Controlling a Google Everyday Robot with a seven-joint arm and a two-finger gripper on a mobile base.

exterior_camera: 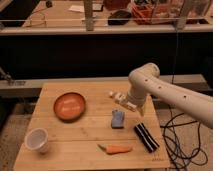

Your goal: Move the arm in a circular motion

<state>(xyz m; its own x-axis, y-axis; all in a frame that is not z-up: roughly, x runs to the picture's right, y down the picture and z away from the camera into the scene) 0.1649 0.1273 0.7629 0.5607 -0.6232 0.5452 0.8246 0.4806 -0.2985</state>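
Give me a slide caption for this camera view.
Cream-white tubular robot arm reaches over a wooden slatted table, its pincer hanging near a small blue rectangular object.

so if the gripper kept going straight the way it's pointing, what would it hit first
Probably the wooden table: the gripper hangs above it and seems to point almost straight down.
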